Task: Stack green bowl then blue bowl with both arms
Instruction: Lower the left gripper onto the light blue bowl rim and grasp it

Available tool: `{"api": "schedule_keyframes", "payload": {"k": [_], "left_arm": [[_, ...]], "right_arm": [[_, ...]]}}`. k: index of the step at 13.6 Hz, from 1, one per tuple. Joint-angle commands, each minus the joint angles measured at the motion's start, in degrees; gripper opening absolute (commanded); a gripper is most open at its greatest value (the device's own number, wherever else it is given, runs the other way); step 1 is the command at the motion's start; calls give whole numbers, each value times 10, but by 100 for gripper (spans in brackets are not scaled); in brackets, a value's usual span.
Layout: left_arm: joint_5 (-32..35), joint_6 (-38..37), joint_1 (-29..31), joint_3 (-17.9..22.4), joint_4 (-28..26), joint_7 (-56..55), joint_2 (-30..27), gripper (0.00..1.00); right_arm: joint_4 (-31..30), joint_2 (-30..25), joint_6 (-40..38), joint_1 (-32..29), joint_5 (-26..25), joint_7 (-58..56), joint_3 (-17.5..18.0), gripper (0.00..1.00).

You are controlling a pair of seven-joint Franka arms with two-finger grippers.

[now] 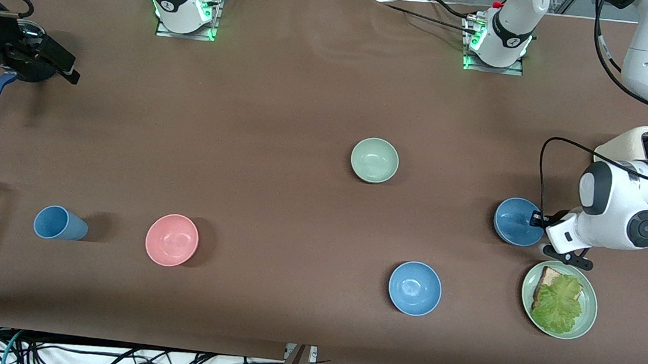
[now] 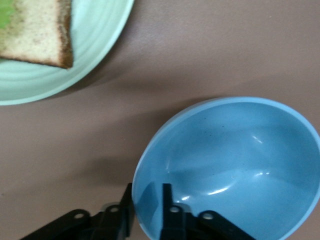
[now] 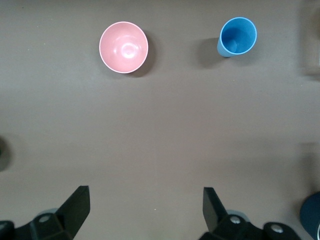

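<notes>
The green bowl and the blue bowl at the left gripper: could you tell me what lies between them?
Nothing: in the front view only bare brown table separates the green bowl from the blue bowl whose rim the left gripper is closing on.

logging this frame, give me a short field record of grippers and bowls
left gripper: closing on the rim of one blue bowl, beside the green plate
right gripper: open, waiting above the right arm's end of the table
green bowl: alone, nothing stacked in it
second blue bowl: nearer the camera than the green bowl
pink bowl: beside the blue cup
stack: not started
</notes>
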Motion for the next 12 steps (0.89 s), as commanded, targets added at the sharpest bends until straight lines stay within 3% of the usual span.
{"api": "schedule_keyframes", "payload": {"k": [1,5,8,12], "left_arm": [[13,1,-1,-2,1,-1,-2,0],[7,-23,-1,-6,18,-2,-11,0],[-4,-138,-8,-19,87,4,-23,0],[-34,-288,-10,-111,173,-78,-42,0]], "right_arm": [[28,24,-10,-4,6,-4,1,100],[28,29,-10,-6,-6,-4,0,100],[28,33,-9,-6,-26,-6,0,100],[28,34,-8,-6,-26,-10,0,100]]}}
